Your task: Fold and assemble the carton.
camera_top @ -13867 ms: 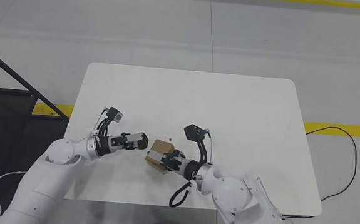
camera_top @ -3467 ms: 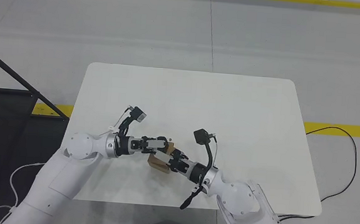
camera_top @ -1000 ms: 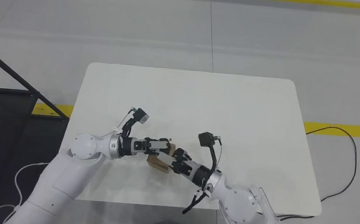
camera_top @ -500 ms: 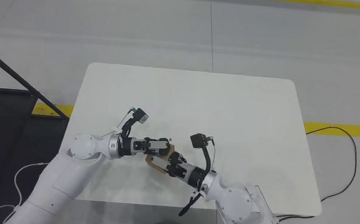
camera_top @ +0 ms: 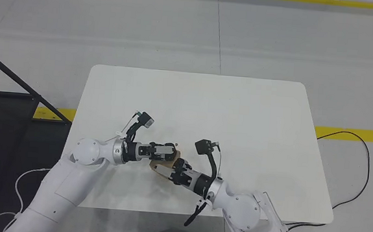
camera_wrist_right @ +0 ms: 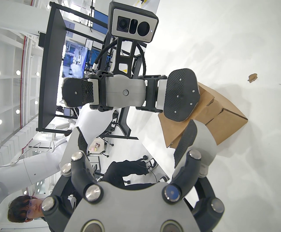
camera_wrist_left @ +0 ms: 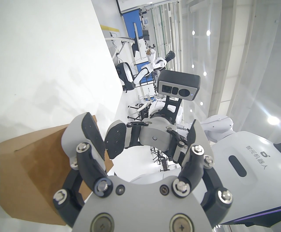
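The top camera sits high above the arms and looks straight down, far enough off to hold the whole white rectangular table [camera_top: 257, 121], with the small brown cardboard carton [camera_top: 161, 169] in its near-left part. The left wrist camera rides close behind the left gripper [camera_wrist_left: 141, 123] and faces right along its fingers, while the right wrist camera sits just behind the right gripper [camera_wrist_right: 134, 129], facing left. All three views share the carton, and each wrist view meets the opposite gripper head-on.
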`<move>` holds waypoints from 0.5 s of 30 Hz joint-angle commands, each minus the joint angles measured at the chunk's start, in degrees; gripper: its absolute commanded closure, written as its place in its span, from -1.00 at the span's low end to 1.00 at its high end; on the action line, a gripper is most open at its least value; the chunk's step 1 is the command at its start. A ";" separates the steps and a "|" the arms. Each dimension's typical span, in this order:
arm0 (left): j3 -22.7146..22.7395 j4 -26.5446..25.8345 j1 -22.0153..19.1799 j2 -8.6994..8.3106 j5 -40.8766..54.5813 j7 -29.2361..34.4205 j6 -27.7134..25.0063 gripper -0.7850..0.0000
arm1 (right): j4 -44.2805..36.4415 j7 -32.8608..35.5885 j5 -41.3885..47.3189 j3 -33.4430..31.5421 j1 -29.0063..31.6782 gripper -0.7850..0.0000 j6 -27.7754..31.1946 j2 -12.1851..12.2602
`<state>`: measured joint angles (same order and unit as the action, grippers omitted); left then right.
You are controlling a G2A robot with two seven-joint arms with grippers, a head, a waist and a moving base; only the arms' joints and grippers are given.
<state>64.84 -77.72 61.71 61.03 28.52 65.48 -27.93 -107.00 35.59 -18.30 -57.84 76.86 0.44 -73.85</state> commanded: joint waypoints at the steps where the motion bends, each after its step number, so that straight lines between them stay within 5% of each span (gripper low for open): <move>1: 0.39 0.08 0.07 -0.05 0.30 -0.07 -0.22 -1.00 | 0.03 -0.08 -0.02 0.05 0.00 -1.00 0.06 0.03; 15: 3.75 0.58 1.43 -0.86 1.24 1.65 -0.43 -1.00 | -0.18 0.86 -1.19 0.92 -0.26 -1.00 0.96 0.32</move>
<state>68.63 -77.08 63.09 60.16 29.83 67.17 -28.32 -107.18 36.26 -19.26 -57.08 76.71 1.40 -73.55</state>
